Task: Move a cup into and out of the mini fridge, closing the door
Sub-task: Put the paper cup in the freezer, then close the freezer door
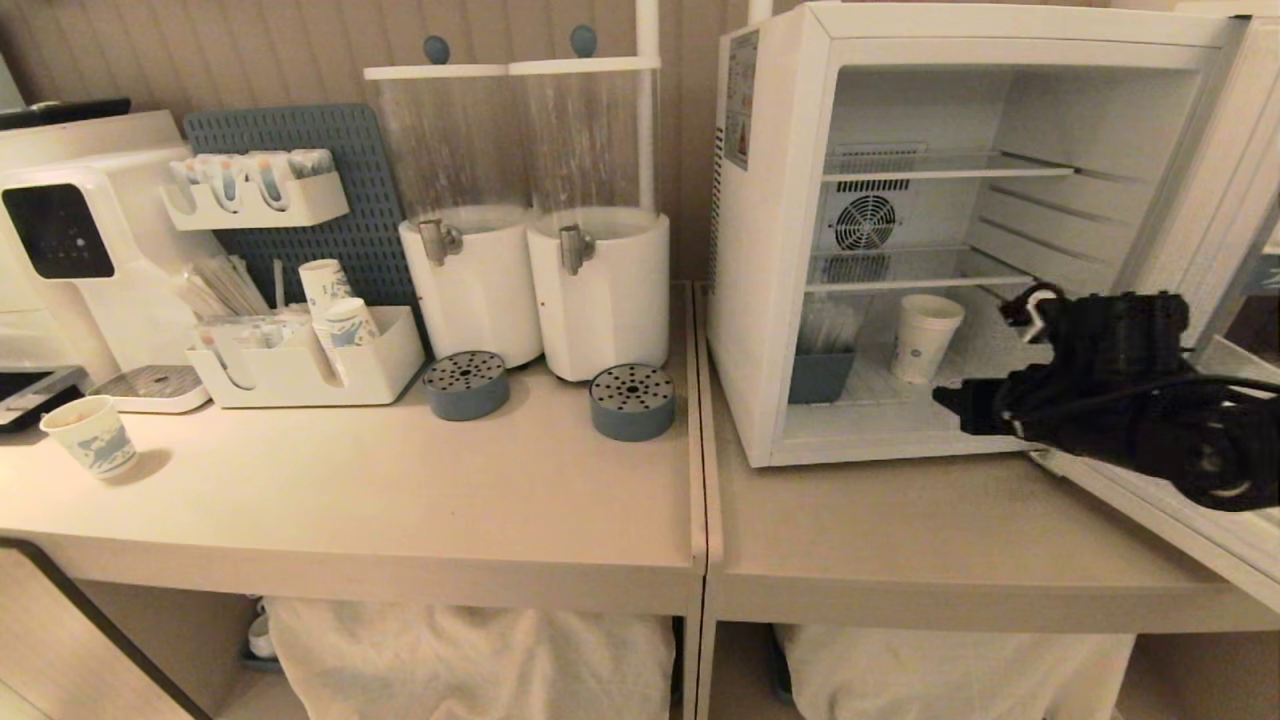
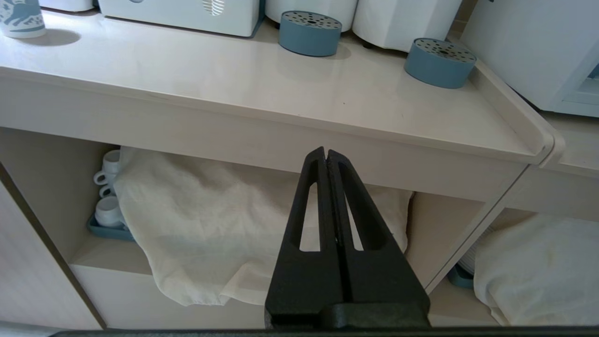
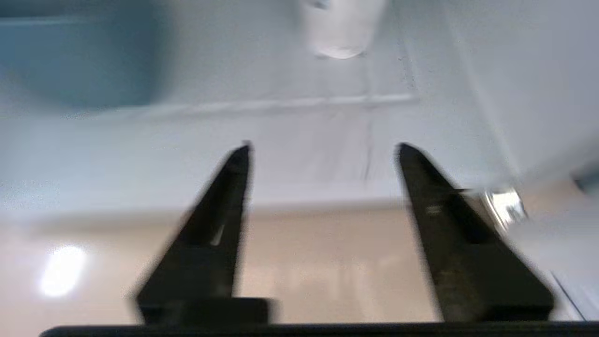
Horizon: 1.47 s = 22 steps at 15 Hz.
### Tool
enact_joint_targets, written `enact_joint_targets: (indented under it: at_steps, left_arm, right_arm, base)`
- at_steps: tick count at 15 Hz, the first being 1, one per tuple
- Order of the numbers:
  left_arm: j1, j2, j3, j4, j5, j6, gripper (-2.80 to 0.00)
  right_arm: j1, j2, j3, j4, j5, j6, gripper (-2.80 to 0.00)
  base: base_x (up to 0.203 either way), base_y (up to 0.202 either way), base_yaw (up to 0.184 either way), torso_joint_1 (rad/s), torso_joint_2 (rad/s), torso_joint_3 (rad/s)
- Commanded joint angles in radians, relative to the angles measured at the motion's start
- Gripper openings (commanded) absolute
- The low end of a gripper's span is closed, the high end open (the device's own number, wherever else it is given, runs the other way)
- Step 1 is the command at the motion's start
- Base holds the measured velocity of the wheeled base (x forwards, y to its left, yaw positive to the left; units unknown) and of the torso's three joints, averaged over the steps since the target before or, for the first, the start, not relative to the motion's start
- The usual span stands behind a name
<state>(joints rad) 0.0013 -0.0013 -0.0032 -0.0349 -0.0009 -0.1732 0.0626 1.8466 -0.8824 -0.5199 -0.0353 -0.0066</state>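
Note:
The white mini fridge (image 1: pixel 770 250) stands open on the right counter, its door (image 1: pixel 1240 190) swung out to the right. The white paper cup (image 1: pixel 925 335) stands upright on the fridge floor, right of a blue bin. My right gripper (image 1: pixel 950 400) hangs just outside the fridge's front edge, in front of the cup and apart from it. In the right wrist view its fingers (image 3: pixel 238 164) are spread wide with nothing between them, the gripper (image 3: pixel 323 152) is open, and the cup (image 3: pixel 344 28) lies farther in. My left gripper (image 2: pixel 326 152) is shut and empty, parked below the left counter's edge.
A blue bin (image 1: pixel 820 375) sits in the fridge's left corner. On the left counter stand two white dispensers (image 1: pixel 600 300), round blue drip trays (image 1: pixel 632 400), a cup organiser (image 1: pixel 300 370) and a blue-printed paper cup (image 1: pixel 90 435). White cloths (image 2: pixel 206 224) fill the shelves below.

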Motion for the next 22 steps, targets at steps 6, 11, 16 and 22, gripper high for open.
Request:
enact_joint_targets:
  at_steps: [6, 11, 16, 22]
  left_arm:
    - [0.0, 0.0, 0.0, 0.0, 0.001, -0.003, -2.8]
    - [0.0, 0.0, 0.0, 0.0, 0.001, -0.011, -2.8]
    - [0.0, 0.0, 0.0, 0.0, 0.001, -0.011, -2.8]
    - [0.0, 0.0, 0.0, 0.0, 0.001, -0.011, -2.8]
  right_arm:
    - [0.006, -1.031, 0.177, 0.512, 0.187, -0.015, -2.8]
    - [-0.026, -1.623, 0.122, 1.119, 0.123, -0.003, -2.8]
    - [-0.058, -1.85, 0.107, 1.351, 0.042, 0.251, -2.8]
    - [-0.061, -1.847, 0.481, 0.921, 0.004, 0.133, -2.8]
  base:
    - [0.0, 0.0, 0.0, 0.0, 0.0, 0.0]
    - [0.0, 0.0, 0.0, 0.0, 0.0, 0.0]
    - [0.0, 0.0, 0.0, 0.0, 0.0, 0.0]
    - [0.0, 0.0, 0.0, 0.0, 0.0, 0.0]
